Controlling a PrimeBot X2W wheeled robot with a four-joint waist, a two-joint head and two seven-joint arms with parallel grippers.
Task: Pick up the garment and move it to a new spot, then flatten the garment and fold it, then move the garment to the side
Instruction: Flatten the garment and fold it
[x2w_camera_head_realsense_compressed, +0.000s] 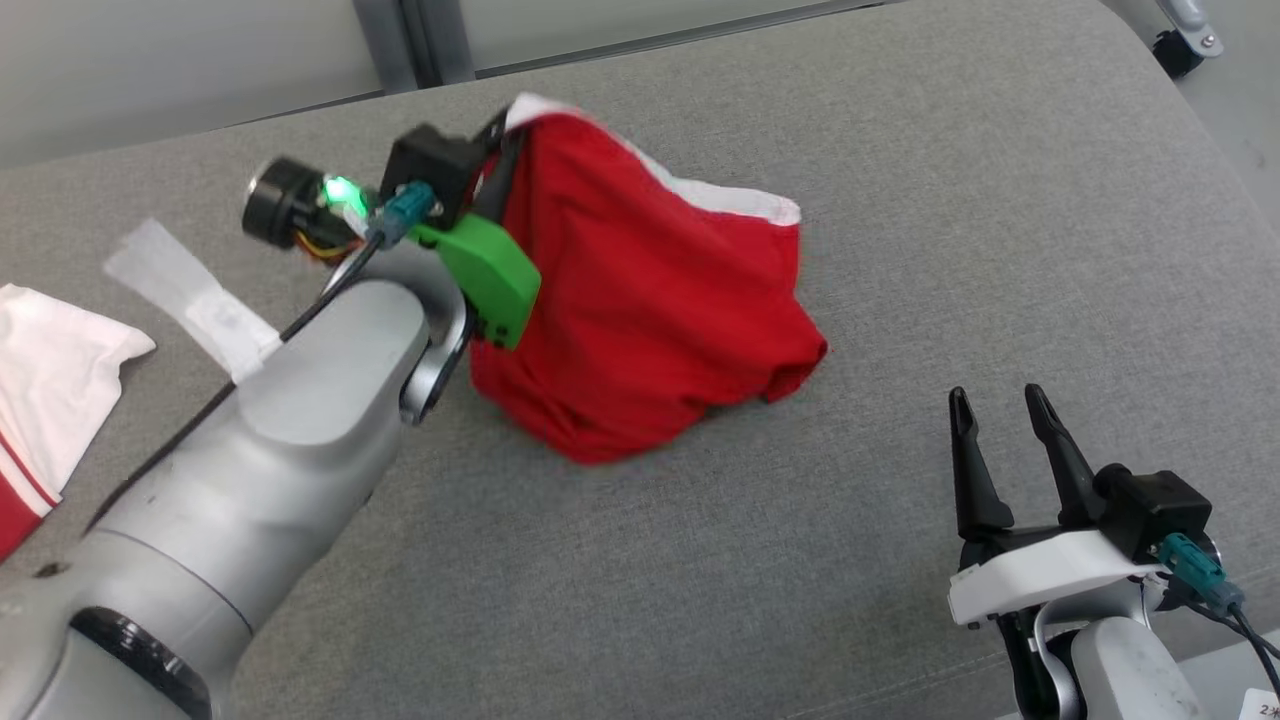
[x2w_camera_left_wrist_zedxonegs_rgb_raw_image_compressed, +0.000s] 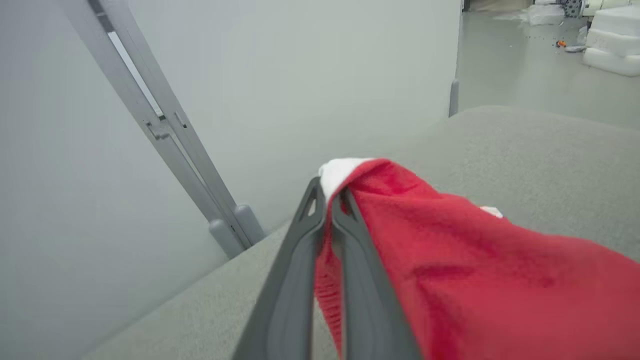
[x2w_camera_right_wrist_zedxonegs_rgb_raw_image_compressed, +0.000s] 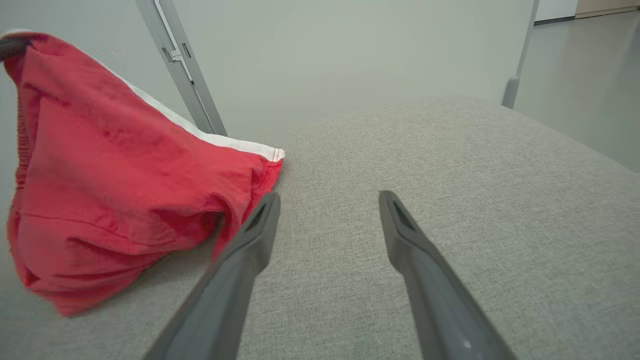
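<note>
left gripper (x2w_camera_left_wrist_zedxonegs_rgb_raw_image_compressed: 329, 193) pinches red garment (x2w_camera_head_realsense_compressed: 650, 300) corner, seemingly lifted; right gripper (x2w_camera_right_wrist_zedxonegs_rgb_raw_image_compressed: 330, 198) spread

A grey fabric worktop (x2w_camera_head_realsense_compressed: 900, 250) with rounded edges stands before a pale grey-green wall (x2w_camera_left_wrist_zedxonegs_rgb_raw_image_compressed: 300, 75). A grey metal post (x2w_camera_left_wrist_zedxonegs_rgb_raw_image_compressed: 165, 130) slants up the wall, its foot at the worktop's edge. Beyond lies a smooth pale floor (x2w_camera_left_wrist_zedxonegs_rgb_raw_image_compressed: 525, 65) under soft, even light. Far off sit white blocks (x2w_camera_left_wrist_zedxonegs_rgb_raw_image_compressed: 612, 47), perhaps foam.

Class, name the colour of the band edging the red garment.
White: the band shows best in the right wrist view.
</note>
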